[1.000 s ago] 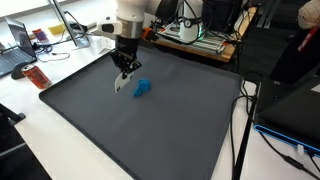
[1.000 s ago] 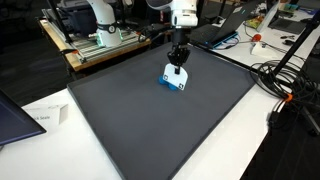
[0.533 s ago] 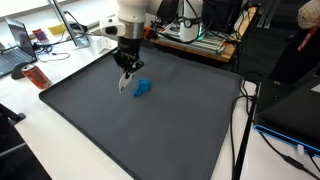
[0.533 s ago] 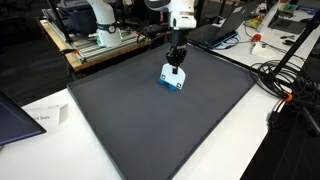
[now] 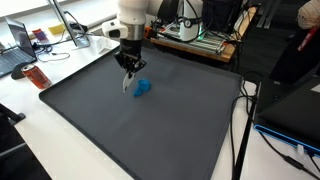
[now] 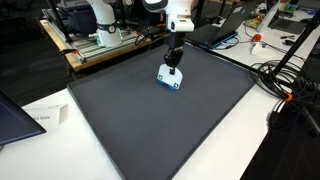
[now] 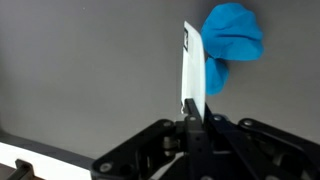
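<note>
Here, the gripper [image 5: 126, 78] is seen pointing down over the dark mat [image 5: 130, 135] that covers the surface, on the side where the arm stands, and the jaws are clamped on a white card [image 7: 192, 62]. In the wrist view the card is met edge-on, as a narrow strip that is held at one end, while the free end reaches towards the mat. Whether this free end touches the mat or hangs just above it cannot be told. Just beside the card, on one side only, a blue object [image 7: 233, 34] is lying on the mat. It looks soft and crumpled, and a small part of it seems to be against the face of the card, though real contact cannot be confirmed. In both exterior views the two things are shown close together under the wrist, well apart from the cables [image 6: 285, 75] at the border of the surface. The step in hand is judged to be the working of the held card at the blue object, not a grasp that is yet to be made. For the next move a firm clamp is called for, since the thin card can turn between the jaws, and a low, slow motion is needed so that the card is not bent against the mat.
</note>
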`<state>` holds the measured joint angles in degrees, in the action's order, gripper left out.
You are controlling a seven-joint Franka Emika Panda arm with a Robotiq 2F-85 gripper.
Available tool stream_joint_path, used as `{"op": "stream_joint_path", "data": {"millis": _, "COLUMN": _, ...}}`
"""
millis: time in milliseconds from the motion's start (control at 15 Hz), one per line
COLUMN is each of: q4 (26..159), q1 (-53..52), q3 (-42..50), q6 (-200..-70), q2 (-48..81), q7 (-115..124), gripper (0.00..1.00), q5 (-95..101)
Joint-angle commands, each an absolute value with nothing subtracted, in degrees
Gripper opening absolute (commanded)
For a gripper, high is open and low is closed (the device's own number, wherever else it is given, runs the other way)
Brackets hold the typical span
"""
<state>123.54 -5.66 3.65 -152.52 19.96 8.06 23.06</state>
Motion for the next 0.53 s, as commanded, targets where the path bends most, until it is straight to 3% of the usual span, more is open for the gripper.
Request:
{"op": "stream_joint_path", "data": {"millis": 0, "q4": 126.1, "q1": -4.98, "q3": 3.93, "q6": -153.21, "q2": 17.45, "q7": 7.15, "gripper": 0.01, "q5": 21.13}}
{"op": "stream_joint_path", "data": {"millis": 467, "q4": 124.17, "q1": -5.52, "q3": 4.36, "q6": -152.64, "q2": 19.34, "q7": 7.52, "gripper": 0.04, "q5": 22.31}}
